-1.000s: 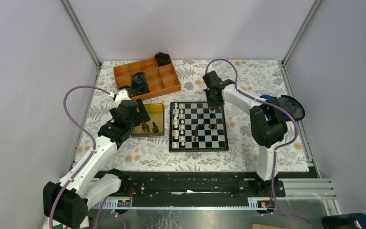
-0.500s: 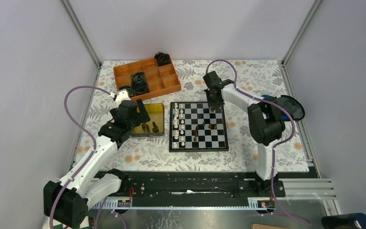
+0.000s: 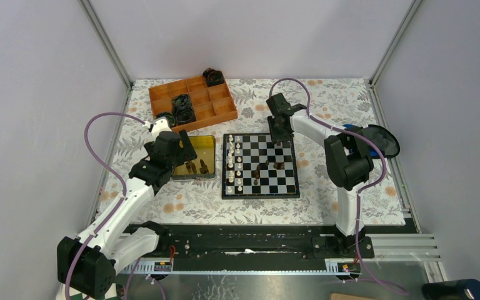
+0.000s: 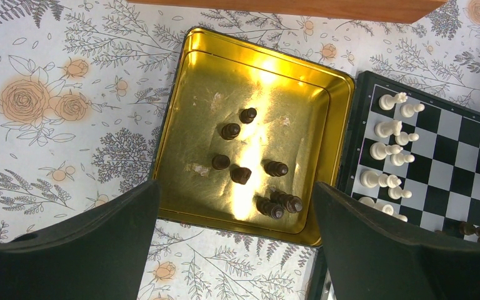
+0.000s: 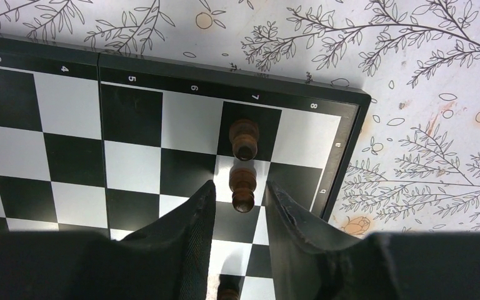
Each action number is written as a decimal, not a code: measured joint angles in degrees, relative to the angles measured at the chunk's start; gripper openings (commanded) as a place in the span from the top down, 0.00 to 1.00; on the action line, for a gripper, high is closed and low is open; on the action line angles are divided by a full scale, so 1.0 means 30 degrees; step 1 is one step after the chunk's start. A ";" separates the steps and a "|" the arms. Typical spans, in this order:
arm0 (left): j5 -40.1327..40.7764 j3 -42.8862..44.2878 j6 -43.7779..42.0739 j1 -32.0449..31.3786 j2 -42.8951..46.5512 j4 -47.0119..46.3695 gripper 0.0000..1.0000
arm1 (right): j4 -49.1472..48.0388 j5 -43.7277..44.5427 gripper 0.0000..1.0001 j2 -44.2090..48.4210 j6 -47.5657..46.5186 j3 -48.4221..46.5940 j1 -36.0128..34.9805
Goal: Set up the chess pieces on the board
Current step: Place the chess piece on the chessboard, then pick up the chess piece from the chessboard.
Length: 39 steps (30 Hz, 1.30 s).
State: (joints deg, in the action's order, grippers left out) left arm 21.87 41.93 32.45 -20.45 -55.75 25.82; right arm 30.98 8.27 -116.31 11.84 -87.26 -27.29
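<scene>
Gold square metal tin (image 4: 195, 94), left of the black-and-white chessboard (image 4: 459, 159): seven dark brown chess pieces (image 4: 230, 131).
Left end effector (image 4: 234, 187): wide open, empty.
Right end effector (image 5: 239, 187): narrowly parted, straddling a dark brown pawn (image 5: 243, 177) on the chessboard.

Black two-finger right gripper (image 5: 239, 187) is straddling a small dark brown pawn (image 5: 243, 181) near the corner of the black-and-white checkered chessboard (image 5: 131, 119), with gaps showing on both sides. A second brown pawn (image 5: 244, 134) is standing just beyond.
</scene>
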 measured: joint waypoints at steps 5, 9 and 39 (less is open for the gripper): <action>0.0000 -0.0073 0.0000 0.0000 0.0000 0.0007 0.01 | 0.0138 0.0022 0.55 0.0000 -0.0029 -0.0255 0.0007; 0.0007 -0.0102 0.0000 0.0000 0.0000 0.0000 0.01 | 0.0240 0.0051 0.53 0.0168 -0.0022 -0.0379 0.0015; -0.0007 -0.0204 0.0000 0.0000 -0.0007 -0.0015 0.01 | 0.1115 -0.1173 0.52 0.5901 -0.0379 0.4065 -0.3075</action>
State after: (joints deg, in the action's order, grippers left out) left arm 21.85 41.32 32.45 -20.45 -55.77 25.78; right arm 34.33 4.75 -98.61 10.70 -75.07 -36.51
